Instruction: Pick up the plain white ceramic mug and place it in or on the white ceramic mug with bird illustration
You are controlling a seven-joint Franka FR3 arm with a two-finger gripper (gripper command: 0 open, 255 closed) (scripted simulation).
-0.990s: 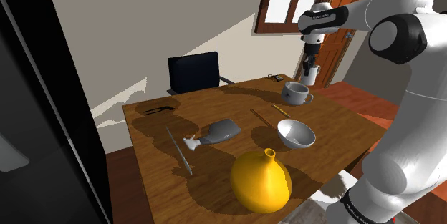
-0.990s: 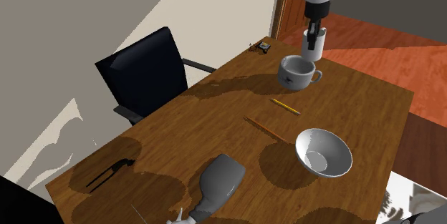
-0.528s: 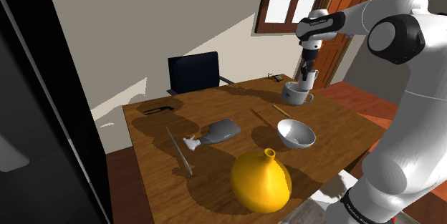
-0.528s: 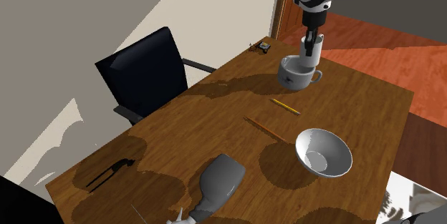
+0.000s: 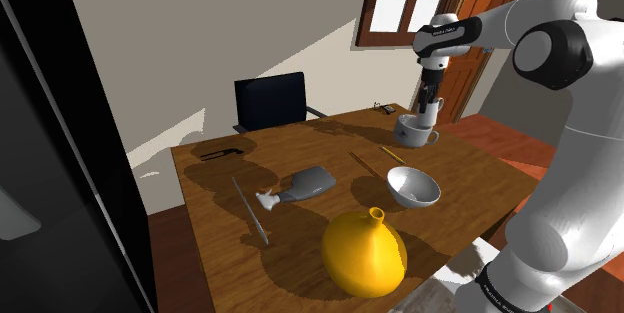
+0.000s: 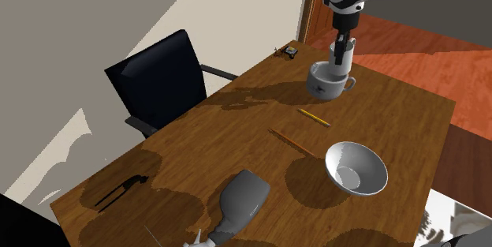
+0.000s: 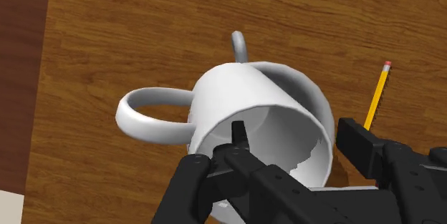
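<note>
Wood makes up the table, which carries everything here. The white arm rises from the shoulder view's lower right and bends over to the table's far right corner. A black chair stands at the far edge. A round yellow vase sits nearest the camera in the shoulder view, with a grey bowl just beyond it. A grey bottle lies on its side towards the middle of the table.

Near the far corner stands the wide mug, white, with a small dark mark on its side. The plain mug is set down inside it, upright, and its top sticks up above the wide mug's rim. In the wrist view the plain mug's open mouth faces the camera. Its looped handle points off to one side, and the wide mug's handle shows past it.

The gripper hangs straight down over the two mugs. Its fingers stand apart. One reaches inside the plain mug, clear of the wall. The other is just outside the wall, so the wall is not pinched.

A yellow pencil lies between the wide mug and the bowl, and a darker pencil lies close by.
</note>
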